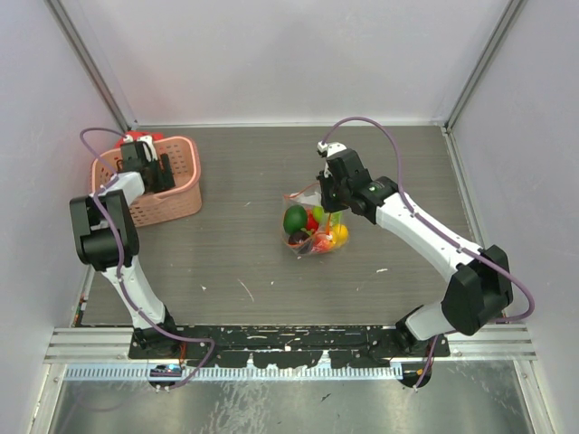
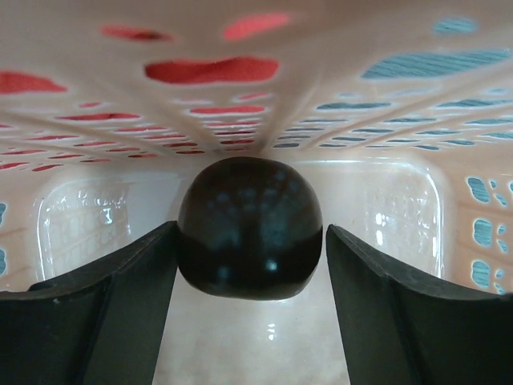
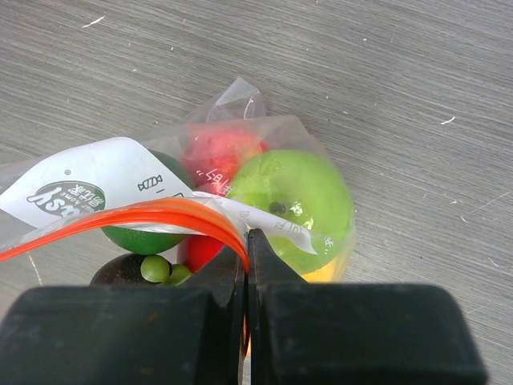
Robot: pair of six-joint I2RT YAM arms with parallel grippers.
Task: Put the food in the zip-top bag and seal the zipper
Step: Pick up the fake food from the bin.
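Observation:
The zip-top bag lies mid-table with food inside. Through its clear plastic show a light green fruit, a red piece, a dark green one and small green balls. My right gripper is shut on the orange zipper at the bag's top edge. My left gripper is down inside the pink basket, open, its fingers straddling a dark round food piece on the basket floor.
The pink basket walls enclose the left gripper closely on all sides. Something red sits just behind the basket by the back left corner. Enclosure walls border the table at the back and both sides.

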